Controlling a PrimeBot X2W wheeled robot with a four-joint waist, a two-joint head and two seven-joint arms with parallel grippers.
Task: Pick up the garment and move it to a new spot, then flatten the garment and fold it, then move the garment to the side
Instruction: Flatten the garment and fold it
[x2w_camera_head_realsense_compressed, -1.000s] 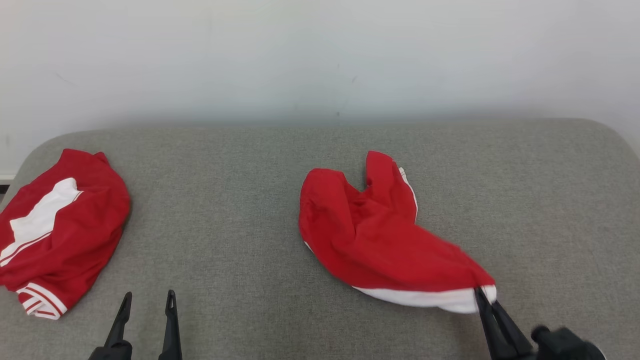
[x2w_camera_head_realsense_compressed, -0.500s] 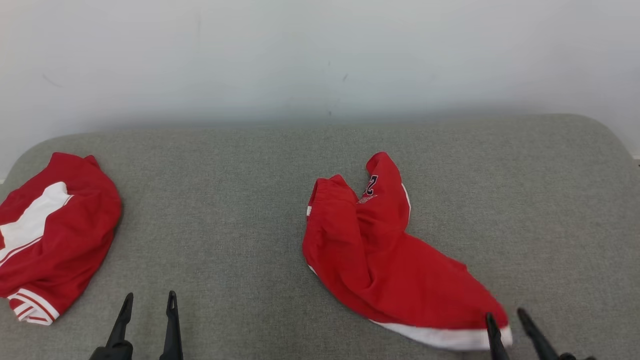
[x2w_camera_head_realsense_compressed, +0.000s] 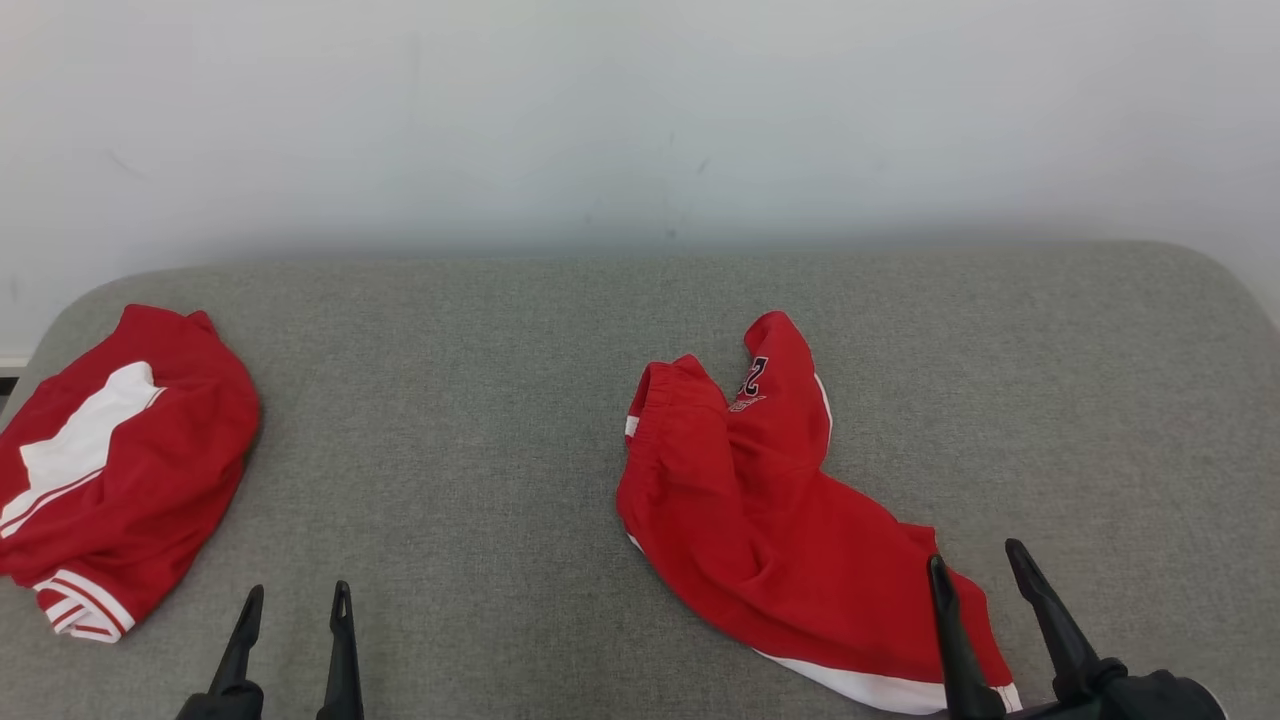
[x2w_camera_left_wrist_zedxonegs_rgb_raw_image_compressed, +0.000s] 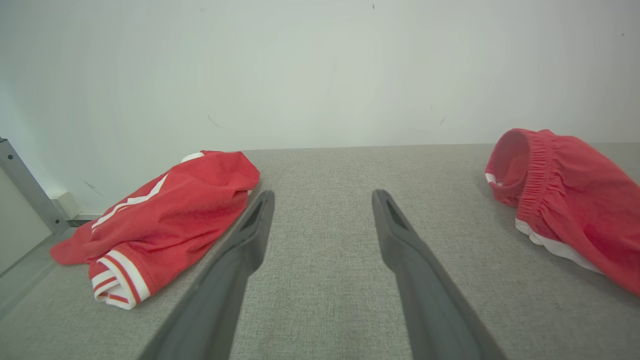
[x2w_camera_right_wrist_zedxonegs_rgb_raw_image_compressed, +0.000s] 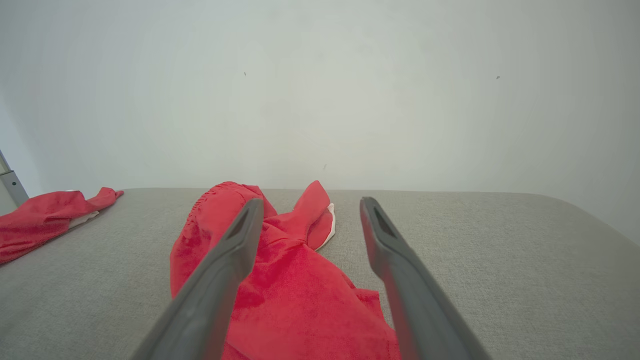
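The garment (x2w_camera_head_realsense_compressed: 770, 500) is a pair of red shorts with white trim, lying crumpled on the grey padded surface (x2w_camera_head_realsense_compressed: 450, 400) right of centre, its elastic waistband toward the left. My right gripper (x2w_camera_head_realsense_compressed: 971, 555) stands open over its near right end, and its left finger (x2w_camera_head_realsense_compressed: 950, 640) overlaps the cloth without pinching it. In the right wrist view the right gripper (x2w_camera_right_wrist_zedxonegs_rgb_raw_image_compressed: 311, 202) has the garment (x2w_camera_right_wrist_zedxonegs_rgb_raw_image_compressed: 290, 290) spread below and between the fingers. My left gripper (x2w_camera_head_realsense_compressed: 298, 590) is open at the lower left, apart from the garment (x2w_camera_left_wrist_zedxonegs_rgb_raw_image_compressed: 565, 200), and the left wrist view shows this gripper (x2w_camera_left_wrist_zedxonegs_rgb_raw_image_compressed: 324, 195) over bare surface.
A second red garment with white panels and striped cuffs (x2w_camera_head_realsense_compressed: 130, 460) lies bunched at the left end of the surface, near the left gripper (x2w_camera_left_wrist_zedxonegs_rgb_raw_image_compressed: 170, 220). A pale wall runs behind the surface. The surface's rounded right corner (x2w_camera_head_realsense_compressed: 1200, 270) is well away from the shorts.
My right gripper went from shut on the garment's white-trimmed end to open, letting it go. The cloth dropped and settled flatter on the surface. The left gripper stayed still.
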